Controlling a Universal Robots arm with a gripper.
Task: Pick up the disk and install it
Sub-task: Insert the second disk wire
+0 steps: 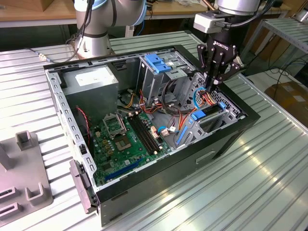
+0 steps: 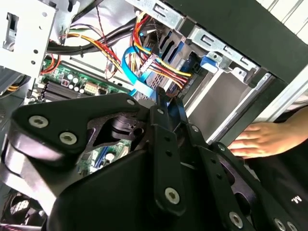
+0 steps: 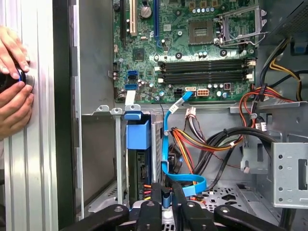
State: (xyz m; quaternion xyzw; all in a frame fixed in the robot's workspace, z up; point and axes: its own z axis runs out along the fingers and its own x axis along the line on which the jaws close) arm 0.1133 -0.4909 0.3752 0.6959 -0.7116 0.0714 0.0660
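One gripper (image 1: 215,83) hangs over the drive cage at the exterior view's right end of the open computer case (image 1: 226,139), and from my remote seat I see its fingertips down among the cables. In the second wrist view the fingers (image 2: 166,103) stand close together, pinching what looks like the thin blue data cable (image 2: 132,72), though I can't be sure of the grip. The disk (image 3: 138,166) sits upright in the metal bay (image 3: 117,159), its blue carrier bracket showing at the end in the first wrist view, just beside the bundle of red, yellow and black power wires (image 3: 202,142). A person's hands (image 3: 14,91) rest outside the case wall. The green motherboard (image 1: 127,139) lies well apart from the gripper.
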